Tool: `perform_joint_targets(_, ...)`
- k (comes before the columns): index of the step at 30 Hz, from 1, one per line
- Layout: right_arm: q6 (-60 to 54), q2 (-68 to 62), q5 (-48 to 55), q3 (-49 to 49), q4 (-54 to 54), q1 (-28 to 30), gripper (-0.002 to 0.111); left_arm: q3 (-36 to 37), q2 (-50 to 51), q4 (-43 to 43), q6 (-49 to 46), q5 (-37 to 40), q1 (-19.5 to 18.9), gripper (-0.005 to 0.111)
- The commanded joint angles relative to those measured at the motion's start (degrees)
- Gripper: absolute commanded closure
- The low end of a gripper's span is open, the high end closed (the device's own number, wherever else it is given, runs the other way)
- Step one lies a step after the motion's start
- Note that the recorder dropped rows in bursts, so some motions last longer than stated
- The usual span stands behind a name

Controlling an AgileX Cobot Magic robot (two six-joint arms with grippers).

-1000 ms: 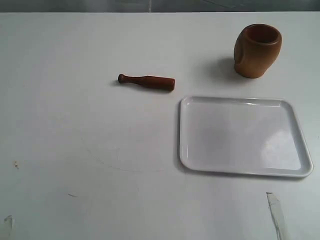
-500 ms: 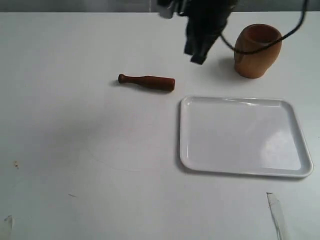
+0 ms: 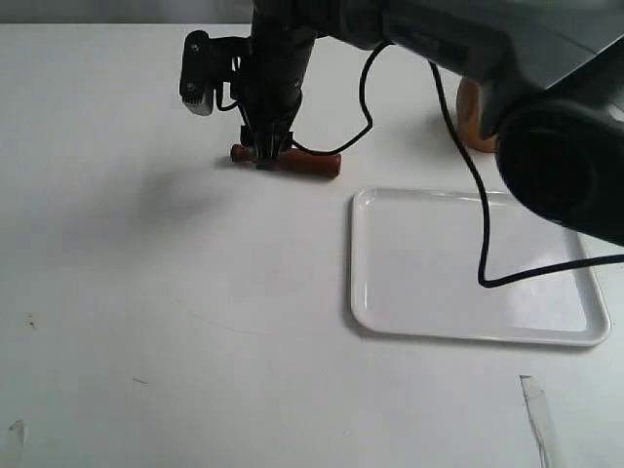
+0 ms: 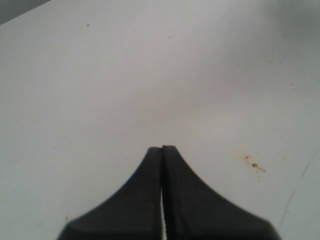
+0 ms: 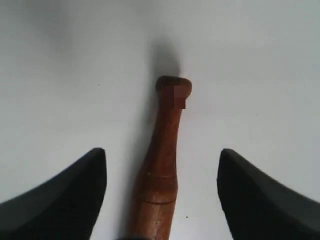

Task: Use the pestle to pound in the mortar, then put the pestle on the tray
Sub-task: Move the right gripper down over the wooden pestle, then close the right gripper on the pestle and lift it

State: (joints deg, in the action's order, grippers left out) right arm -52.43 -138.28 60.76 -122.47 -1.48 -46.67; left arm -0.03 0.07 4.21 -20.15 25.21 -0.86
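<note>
right hand spread wide, one finger either side of pestle, clear of it | pestle flat on desk, near tray upper-left corner in exterior view | mortar above tray, mostly hidden by arm | left hand pressed together over desk

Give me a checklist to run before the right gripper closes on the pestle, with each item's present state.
1. Right gripper open: ok.
2. Slim dark reddish-brown wooden pestle lies between its fingers: ok.
3. Pestle flat on the white table: ok.
4. Fingers low enough to clamp: cannot tell.
5. Rounded brown wooden mortar upright: cannot tell, the arm hides most of it.
6. Glossy white rectangular plastic tray, visible part bare: ok.
</note>
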Motion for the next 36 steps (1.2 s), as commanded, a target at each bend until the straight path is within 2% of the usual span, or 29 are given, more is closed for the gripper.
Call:
perform_joint_targets(1, 0.2, -2.6, 0.1, -2.4, 0.0, -0.1, 0.05, 0.0, -0.1, -0.4, 0.5, -0.2, 0.4, 0.107)
perform_joint_targets(10, 3.5, -5.5, -3.5, -2.6, 1.5, -0.1, 0.058, 0.0, -0.1, -0.4, 0.5, -0.2, 0.4, 0.107)
perform_joint_targets(16, 5.8, -6.6, -6.1, -2.6, 2.8, -0.1, 0.081, 0.0, -0.1, -0.4, 0.5, -0.2, 0.4, 0.107)
perform_joint_targets(21, 6.3, -8.4, -6.1, -2.6, 5.5, -0.1, 0.083, 0.0, -0.1, -0.4, 0.5, -0.2, 0.4, 0.107)
perform_joint_targets(24, 6.3, -7.9, -8.9, -2.6, 6.8, -0.1, 0.108, 0.0, -0.1, -0.4, 0.5, -0.2, 0.4, 0.107)
perform_joint_targets(27, 8.7, -5.4, -13.3, -2.6, 6.4, -0.1, 0.108, 0.0, -0.1, -0.4, 0.5, -0.2, 0.4, 0.107)
perform_joint_targets(32, 23.8, 2.0, -27.0, -2.6, 3.5, 2.1, 0.108, 0.0, -0.1, -0.4, 0.5, -0.2, 0.4, 0.107)
perform_joint_targets(34, 33.4, 4.9, -29.3, -2.6, 5.3, 4.1, 0.108, 0.0, -0.1, -0.4, 0.5, -0.2, 0.4, 0.107)
perform_joint_targets(36, 40.8, 7.0, -28.0, -2.6, 14.1, 5.0, 0.108, 0.0, -0.1, -0.4, 0.5, -0.2, 0.4, 0.107)
